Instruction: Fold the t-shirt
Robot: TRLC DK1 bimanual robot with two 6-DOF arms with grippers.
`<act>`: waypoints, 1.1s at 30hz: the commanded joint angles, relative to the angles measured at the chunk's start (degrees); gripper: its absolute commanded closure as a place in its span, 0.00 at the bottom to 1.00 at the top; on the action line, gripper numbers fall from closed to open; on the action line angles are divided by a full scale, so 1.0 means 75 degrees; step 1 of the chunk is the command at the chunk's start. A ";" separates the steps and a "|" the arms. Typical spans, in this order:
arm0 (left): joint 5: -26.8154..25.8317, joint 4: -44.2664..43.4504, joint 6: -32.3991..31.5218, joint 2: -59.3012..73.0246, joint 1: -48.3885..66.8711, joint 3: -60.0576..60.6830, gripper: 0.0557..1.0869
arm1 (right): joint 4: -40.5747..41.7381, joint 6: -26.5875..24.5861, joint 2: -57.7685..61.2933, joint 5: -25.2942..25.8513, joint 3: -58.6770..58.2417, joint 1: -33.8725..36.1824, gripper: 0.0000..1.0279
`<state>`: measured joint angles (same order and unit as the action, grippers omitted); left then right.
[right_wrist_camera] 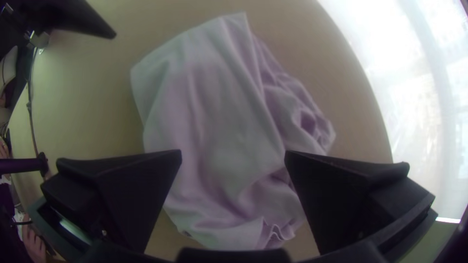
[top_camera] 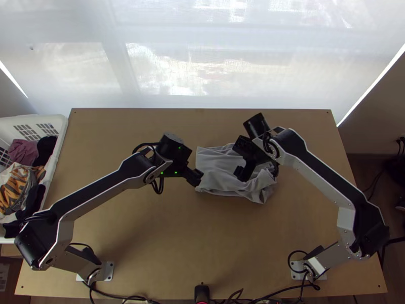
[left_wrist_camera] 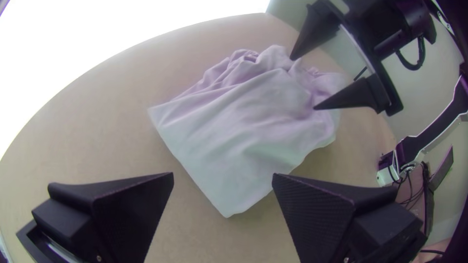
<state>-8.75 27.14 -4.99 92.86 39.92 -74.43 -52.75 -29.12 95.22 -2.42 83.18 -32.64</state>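
Beyond the light wooden tabletop (top_camera: 152, 243) we see a bright window covered by a pale, sheer blind (top_camera: 86, 76). At the left edge stands a white slatted plastic basket (top_camera: 62, 126), holding mauve, black and orange-striped cloths (top_camera: 17, 190). Around the middle of the tabletop we find the pale grey fabric t-shirt (top_camera: 217, 172), laid in a compact, roughly rectangular bundle, smooth on its upper layer, rumpled along the window side and at its right end. Our left pincer (top_camera: 196, 177) is open at the t-shirt's left end, gripping nothing. Our right pincer (top_camera: 257, 174) stands open above the rumpled right part, its fingers (right_wrist_camera: 341, 195) wide apart, also without cloth between them.
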 commanded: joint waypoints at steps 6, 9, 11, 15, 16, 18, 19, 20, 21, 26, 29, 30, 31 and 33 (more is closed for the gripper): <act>0.0101 -0.0431 0.0092 0.0802 0.0150 0.0280 0.05 | 0.1643 0.0227 0.0370 -0.0053 -0.2500 -0.0230 0.04; 0.0101 -0.0606 0.0115 0.1037 0.0150 0.0339 0.05 | 0.1842 0.0262 0.0546 -0.0053 -0.2676 -0.0230 0.04; 0.0101 -0.0688 0.0115 0.1166 0.0197 0.0350 0.05 | 0.1936 0.0274 0.0652 -0.0053 -0.2770 -0.0230 0.04; 0.0101 -0.0829 0.0103 0.1435 0.0279 0.0362 0.05 | 0.1971 0.0297 0.0699 -0.0041 -0.2711 -0.0206 0.04; 0.0101 -0.0888 0.0103 0.1517 0.0279 0.0385 0.05 | 0.1959 0.0297 0.0652 -0.0041 -0.2664 -0.0159 0.04; 0.0101 -0.0993 0.0103 0.1658 0.0279 0.0432 0.05 | 0.1830 0.0286 0.0558 -0.0053 -0.2524 -0.0042 0.04; 0.0101 -0.1040 0.0103 0.1705 0.0279 0.0456 0.05 | 0.1737 0.0286 0.0488 -0.0041 -0.2453 0.0005 0.04; 0.0101 -0.1110 0.0103 0.1752 0.0290 0.0479 0.05 | 0.1655 0.0274 0.0429 -0.0041 -0.2371 0.0052 0.04; 0.0101 -0.1169 0.0103 0.1798 0.0279 0.0479 0.05 | 0.1549 0.0274 0.0335 -0.0041 -0.2266 0.0087 0.04; 0.0148 -0.1450 0.0139 0.2068 0.0267 0.0479 0.05 | 0.0916 0.0145 -0.0087 -0.0041 -0.1633 0.0181 0.04; 0.0206 -0.1602 0.0185 0.2185 0.0220 0.0444 0.05 | 0.0354 0.0086 -0.0415 -0.0041 -0.1059 0.0251 0.04; 0.0218 -0.1602 0.0185 0.2197 0.0208 0.0421 0.05 | 0.0237 0.0063 -0.0520 -0.0041 -0.0860 0.0286 0.04; 0.0241 -0.1602 0.0185 0.2162 0.0197 0.0409 0.05 | 0.0166 0.0051 -0.0637 -0.0041 -0.0684 0.0298 0.04; 0.0253 -0.1532 0.0185 0.1880 0.0173 0.0397 0.05 | -0.0033 -0.0007 -0.0743 -0.0041 -0.0321 0.0298 0.04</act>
<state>-7.49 16.23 -3.79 107.83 41.71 -71.11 -47.94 -28.01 93.49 -2.59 73.08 -31.20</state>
